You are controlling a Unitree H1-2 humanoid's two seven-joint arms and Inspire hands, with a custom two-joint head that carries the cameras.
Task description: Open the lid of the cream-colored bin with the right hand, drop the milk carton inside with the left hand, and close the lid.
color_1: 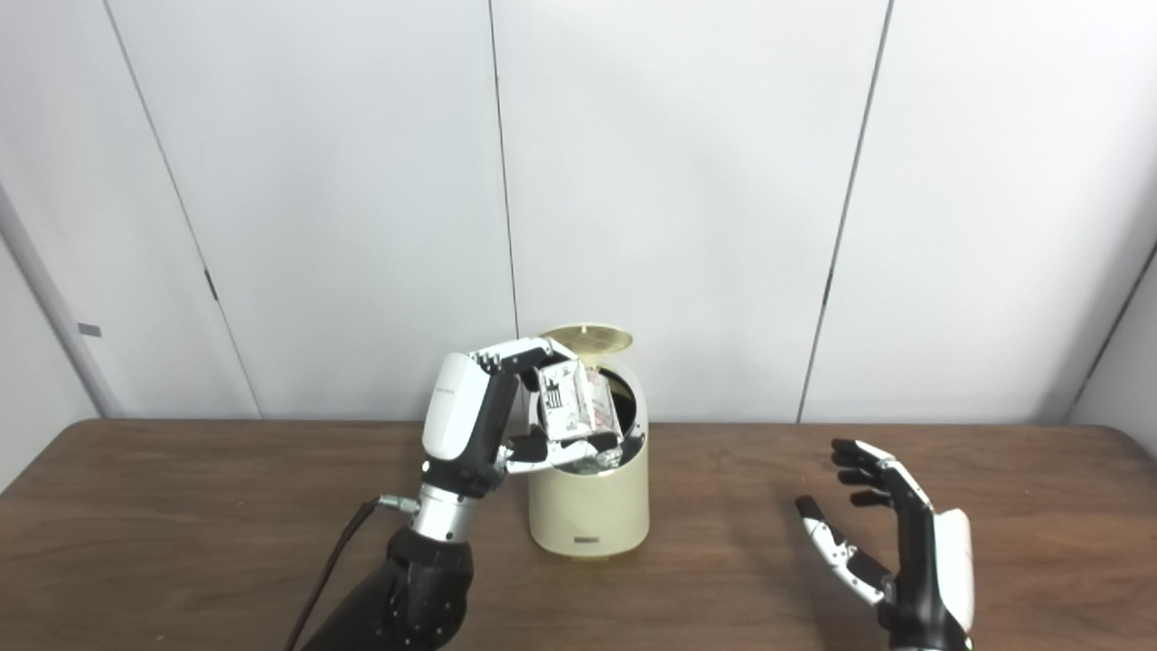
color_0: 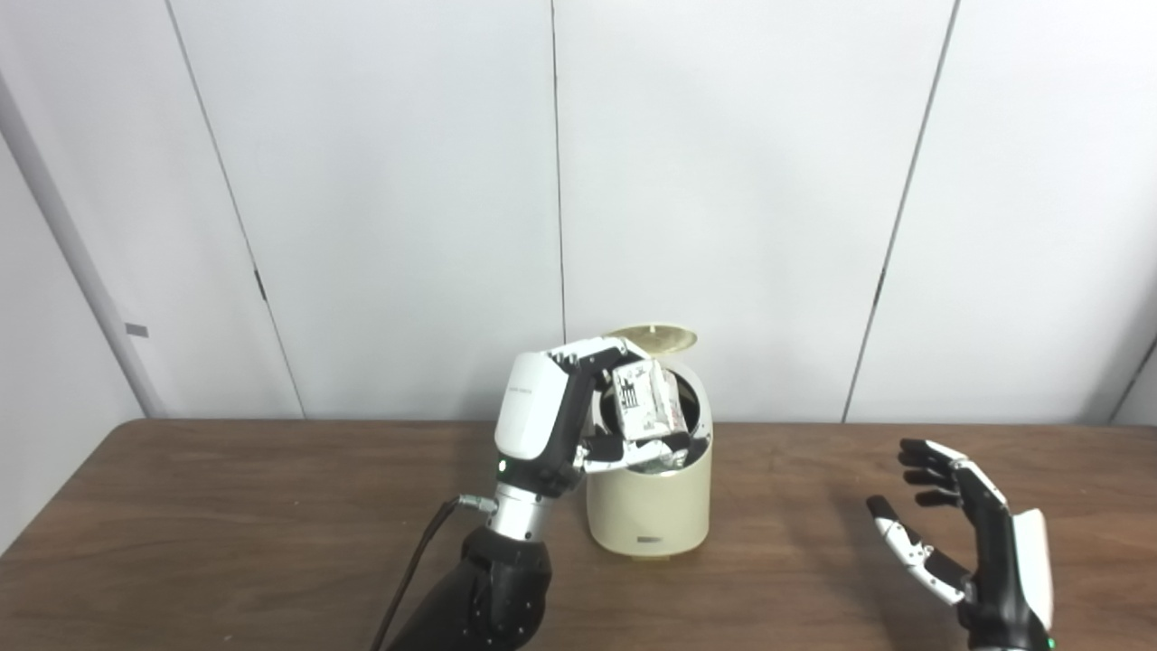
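Dark brown wood-grain table (color_0: 226,542) fills the lower third of the frame; behind it a wall of pale grey-white panels (color_0: 723,181) with thin vertical seams. A slanted pale post (color_0: 81,262) runs down the upper left.

Round cream-coloured plastic bin (color_0: 649,515) stands just right of centre on the table, near its back edge. Its round cream hinged lid (color_0: 655,338) is swung up behind the opening, underside showing.

Left hand (color_0: 560,420), white shell with black fingers, rises from a black forearm entering at bottom centre-left, wrist upright, a dark cable (color_0: 411,570) trailing from the wrist. Its fingers curl over the top and its thumb presses from below, clamped on a small white milk carton with black print (color_0: 644,400). The carton sits tilted, directly over the bin's mouth, lower end at or just inside the rim.

Right hand (color_0: 967,542) hovers at the lower right of the frame, well apart from the bin, palm facing left, fingers spread and slightly curled, holding nothing.

Hard to make out: the bin's interior is dark, with something crinkled and pale near the thumb, not identifiable. The carton's print is illegible. Right forearm is cut off at the bottom edge; left elbow likewise.
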